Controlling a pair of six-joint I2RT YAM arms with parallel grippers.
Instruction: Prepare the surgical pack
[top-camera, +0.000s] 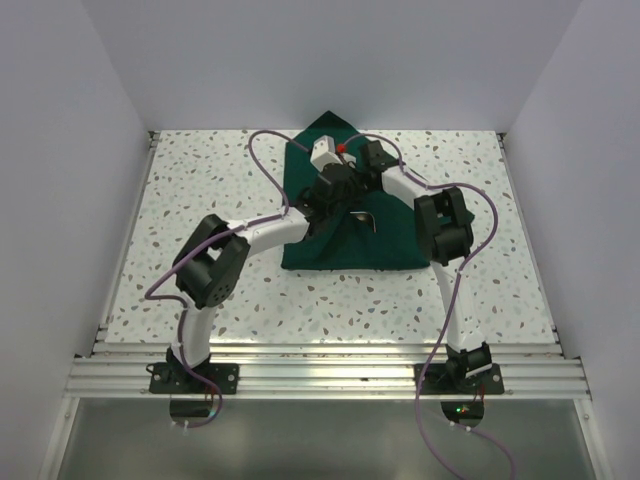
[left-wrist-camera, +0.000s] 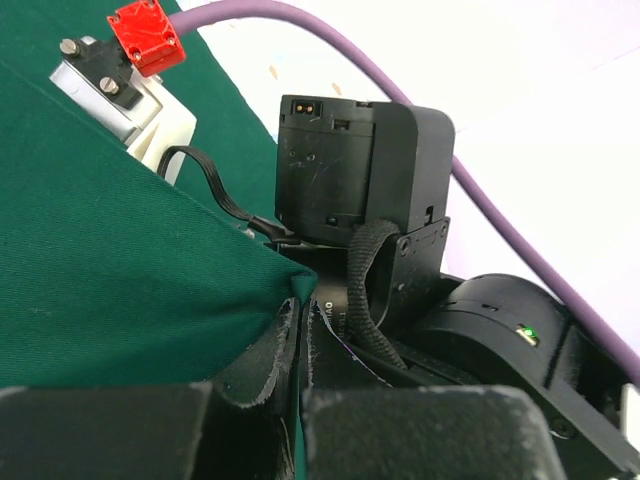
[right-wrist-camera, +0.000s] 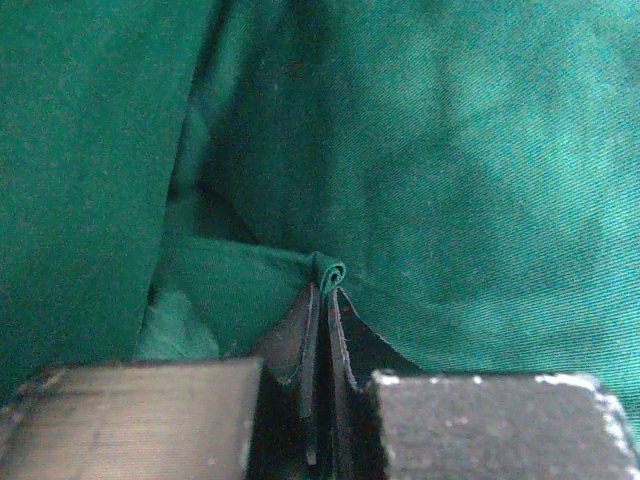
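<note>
While plain white walls (top-camera: 90, 150) close in the workspace on three sides, the table (top-camera: 200, 190) below both claws is a pale speckled slab, terrazzo-like, with grey and tan flecks. Along its near edge, behind the claws and under the arm bases, lie ribbed aluminium rails (top-camera: 320, 375). The surgical pack (top-camera: 345, 255), a dark green fabric drape, lies on the far middle of the table directly beneath the two claws. Its near hem is straight and it narrows to a peak just beyond them, with folds gathered up where they meet. The left arm (top-camera: 215, 265) reaches in from the near left and the right arm (top-camera: 440, 225) from the near right, and their wrists crowd together above the cloth. Purple cables (top-camera: 262, 160) loop out to either side of them. The left claw (left-wrist-camera: 302, 330) is pinched tight on a pointed corner of the drape, with the green sheet stretching away to its left. Just beyond it sits the other arm's black wrist housing (left-wrist-camera: 360, 170), and up to the left a small red block (left-wrist-camera: 147, 34) on a white mount. The right claw (right-wrist-camera: 322, 320) is likewise clamped narrow on a small rolled fold of the same cloth, which fills everything ahead of it.
</note>
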